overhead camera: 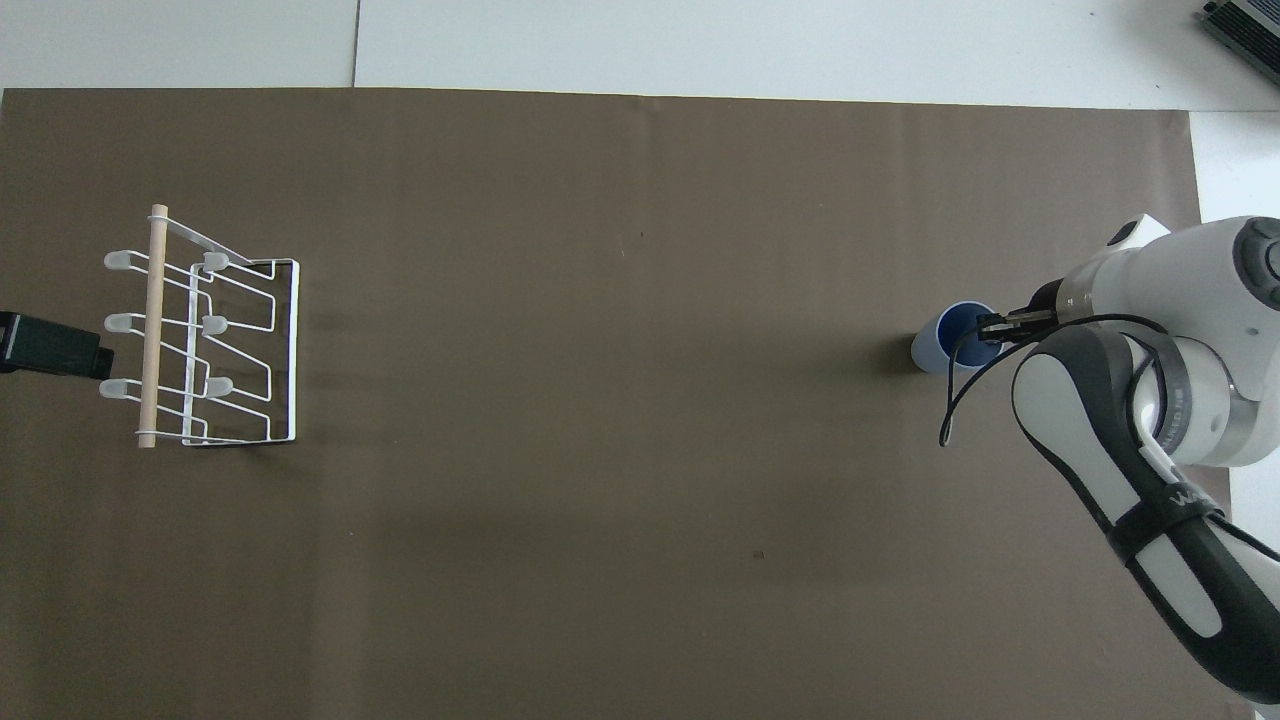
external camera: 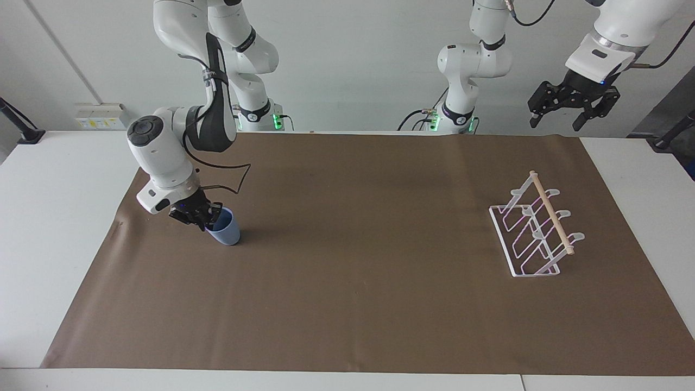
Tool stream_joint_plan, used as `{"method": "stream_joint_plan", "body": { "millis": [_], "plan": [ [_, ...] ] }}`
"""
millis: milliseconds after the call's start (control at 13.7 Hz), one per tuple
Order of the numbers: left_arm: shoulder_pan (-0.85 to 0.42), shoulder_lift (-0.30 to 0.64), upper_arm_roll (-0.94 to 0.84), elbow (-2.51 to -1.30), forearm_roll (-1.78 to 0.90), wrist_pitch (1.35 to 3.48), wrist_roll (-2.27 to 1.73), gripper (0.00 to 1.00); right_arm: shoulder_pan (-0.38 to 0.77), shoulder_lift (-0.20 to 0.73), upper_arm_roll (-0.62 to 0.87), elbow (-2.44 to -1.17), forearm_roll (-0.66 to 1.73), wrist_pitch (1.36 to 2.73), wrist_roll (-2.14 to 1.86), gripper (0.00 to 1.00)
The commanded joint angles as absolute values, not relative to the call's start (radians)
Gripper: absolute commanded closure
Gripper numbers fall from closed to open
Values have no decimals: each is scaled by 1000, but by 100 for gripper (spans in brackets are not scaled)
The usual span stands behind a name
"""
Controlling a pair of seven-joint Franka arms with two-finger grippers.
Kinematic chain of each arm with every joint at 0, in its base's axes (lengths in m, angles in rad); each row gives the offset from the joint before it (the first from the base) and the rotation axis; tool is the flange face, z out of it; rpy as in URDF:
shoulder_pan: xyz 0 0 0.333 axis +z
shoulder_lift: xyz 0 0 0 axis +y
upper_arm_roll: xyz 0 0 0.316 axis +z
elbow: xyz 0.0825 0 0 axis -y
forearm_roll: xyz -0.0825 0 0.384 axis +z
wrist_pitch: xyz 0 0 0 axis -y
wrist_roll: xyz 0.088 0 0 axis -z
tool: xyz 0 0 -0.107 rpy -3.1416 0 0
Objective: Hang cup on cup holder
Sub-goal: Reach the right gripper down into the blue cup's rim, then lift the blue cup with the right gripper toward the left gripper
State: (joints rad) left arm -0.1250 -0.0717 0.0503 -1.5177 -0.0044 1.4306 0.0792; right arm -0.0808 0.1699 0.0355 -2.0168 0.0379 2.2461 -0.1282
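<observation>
The pale blue cup (external camera: 225, 229) (overhead camera: 948, 340) stands on the brown mat toward the right arm's end of the table, leaning a little. My right gripper (external camera: 209, 218) (overhead camera: 988, 328) is shut on the cup's rim, pinching the wall on the side toward the right arm. The white wire cup holder (external camera: 535, 233) (overhead camera: 200, 335) with its wooden dowel stands at the left arm's end of the mat. My left gripper (external camera: 574, 108) hangs open high in the air above the table edge near the holder; it waits there, and only its dark tip (overhead camera: 50, 345) shows in the overhead view.
A brown mat (external camera: 353, 260) covers most of the white table (external camera: 54, 179). A black cable (external camera: 228, 182) loops off the right arm's wrist high above the mat beside the cup.
</observation>
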Motion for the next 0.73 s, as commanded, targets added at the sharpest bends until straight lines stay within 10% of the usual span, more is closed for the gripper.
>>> {"method": "stream_joint_plan", "body": {
  "millis": [0,659],
  "plan": [
    [-129,-103,54,-1552,9,1431,71,0,-86,161,48,-1987,128,2215,-152,100],
    [-129,-103,54,-1552,9,1431,71,0,-86,77,92,-1750,484,1977,-55,100]
  ]
}}
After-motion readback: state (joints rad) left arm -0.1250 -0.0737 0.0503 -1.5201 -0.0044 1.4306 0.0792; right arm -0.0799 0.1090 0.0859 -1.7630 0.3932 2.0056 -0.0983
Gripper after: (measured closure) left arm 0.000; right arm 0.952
